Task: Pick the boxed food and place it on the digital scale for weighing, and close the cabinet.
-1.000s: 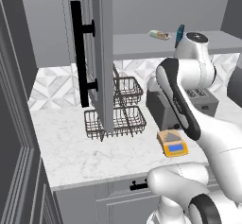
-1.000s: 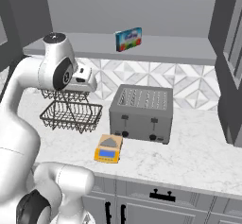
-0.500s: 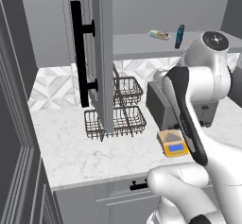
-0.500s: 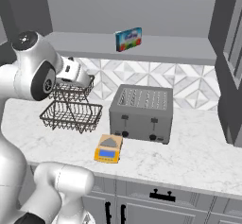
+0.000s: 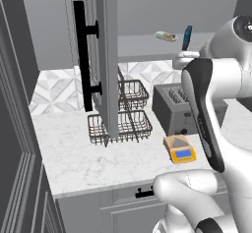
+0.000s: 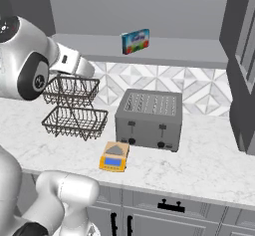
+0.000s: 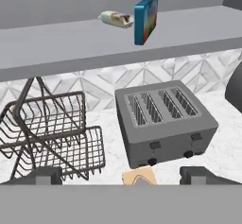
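Since the earlier frames the arm has swung back and upward, away from the wire baskets. The gripper (image 7: 120,175) stands wide, holding nothing. Nearest on the marble counter (image 6: 209,160) sits the digital scale (image 6: 114,156), then the grey toaster (image 6: 149,119) and the wire baskets (image 6: 74,114). Beyond, on the cabinet shelf (image 6: 189,48), the boxed food (image 7: 145,19) stands upright beside a wrapped item (image 7: 116,18), well above and ahead of the fingertips. The cabinet door (image 5: 102,55) hangs open.
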